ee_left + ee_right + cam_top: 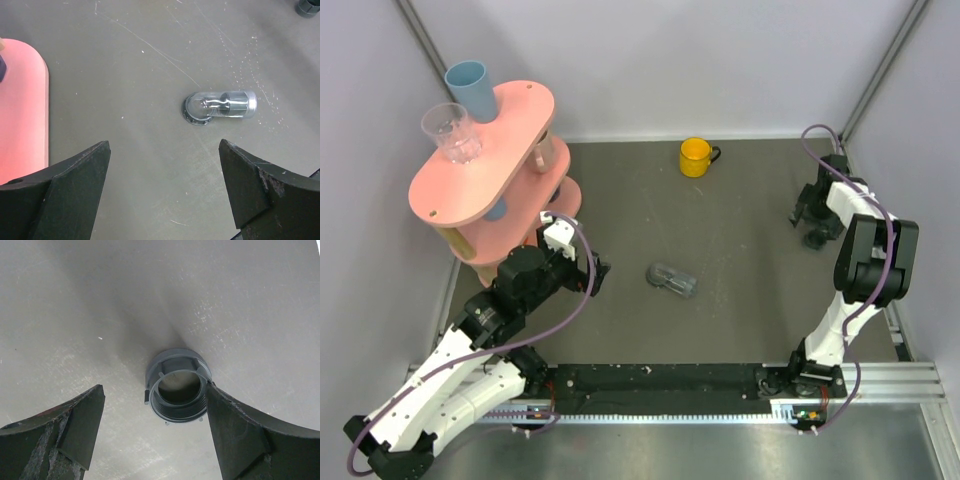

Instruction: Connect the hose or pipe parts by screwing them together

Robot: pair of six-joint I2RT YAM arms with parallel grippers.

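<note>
A stubby clear-grey pipe piece (pixel 672 279) lies on its side in the middle of the table; the left wrist view has it (pixel 220 106) ahead and to the right. My left gripper (pixel 603 272) hovers left of it, open and empty (pixel 162 145). The dark threaded ring nut (pixel 177 387) sits on the table at the far right (pixel 815 238). My right gripper (pixel 155 387) straddles it. The right finger (pixel 235 425) touches the nut's rim, while the left finger (pixel 75 425) stands well apart from it. The nut also shows at the top right of the left wrist view (pixel 307 7).
A pink tiered stand (pixel 480 170) at the back left carries a blue cup (pixel 472 88) and a clear cup (pixel 452 132); its edge (pixel 22 110) is close to my left gripper. A yellow mug (pixel 695 157) stands at the back. Walls close in on both sides.
</note>
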